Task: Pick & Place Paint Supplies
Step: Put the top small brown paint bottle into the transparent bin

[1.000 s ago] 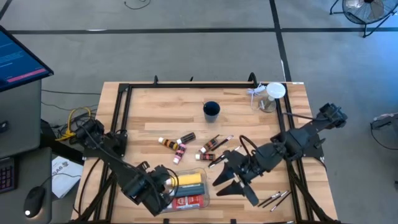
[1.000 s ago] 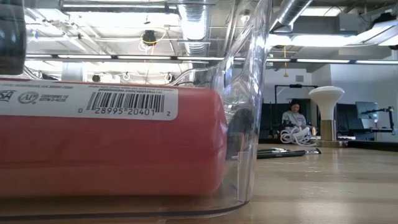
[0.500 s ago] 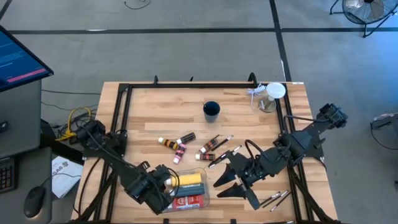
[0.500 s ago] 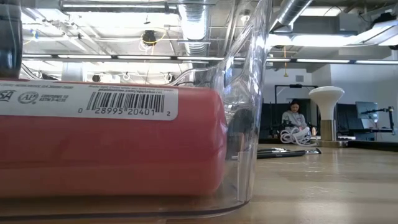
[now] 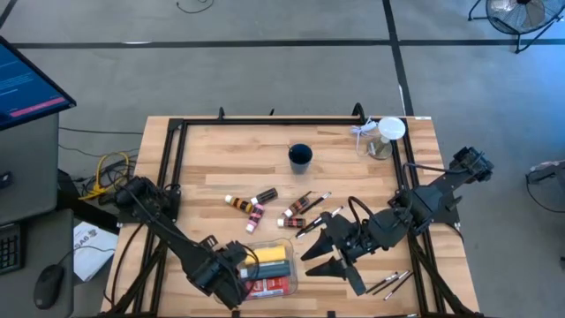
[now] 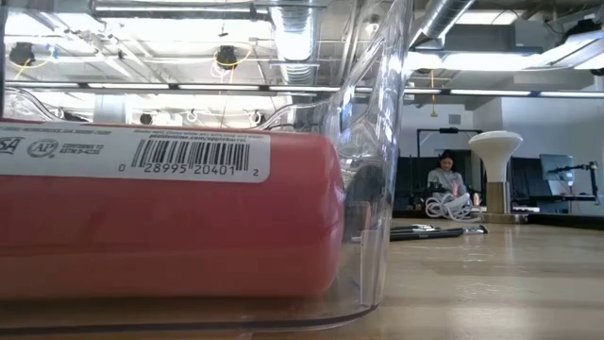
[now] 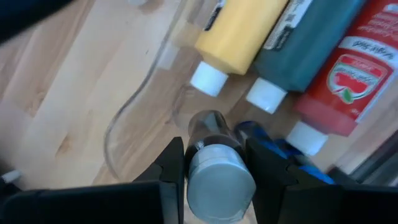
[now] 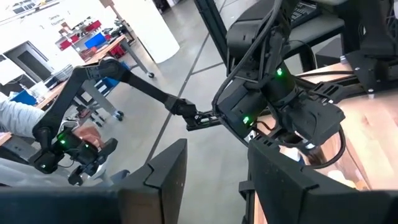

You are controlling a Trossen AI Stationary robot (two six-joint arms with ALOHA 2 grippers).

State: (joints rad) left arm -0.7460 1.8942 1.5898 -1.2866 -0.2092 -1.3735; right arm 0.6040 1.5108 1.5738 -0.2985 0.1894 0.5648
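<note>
A clear bin (image 5: 294, 276) at the table's near edge holds a yellow bottle (image 7: 239, 31), a teal bottle (image 7: 311, 43) and a red bottle (image 7: 348, 74), all lying down with white caps. My left gripper (image 5: 237, 270) points down over the bin's left end, shut on a small silver-ended tube (image 7: 221, 177). My right gripper (image 5: 323, 263) hangs open above the table to the right of the bin, with nothing between its fingers. Loose paint tubes (image 5: 256, 208) lie at mid-table and thin brushes (image 5: 393, 283) at the near right. My left gripper pinches the small tube between its two fingers, on the sides of its silver end (image 7: 199, 169). The fingers come from above, pointing down. The tube hangs below them over the bin's floor (image 7: 155, 124); its dark lower end shows past the silver end.
A dark blue cup (image 5: 300, 156) stands at mid-far table and a clear jar with a white lid (image 5: 386, 134) at the far right corner. More tubes and brushes (image 5: 305, 208) lie mid-table. A black frame (image 5: 265, 121) runs along the table's edges. A person sits far behind (image 6: 445, 184).
My left gripper has sunk toward the bin with the tube still in its fingers, shifting a little toward the near edge. My right gripper has stayed in place, open.
</note>
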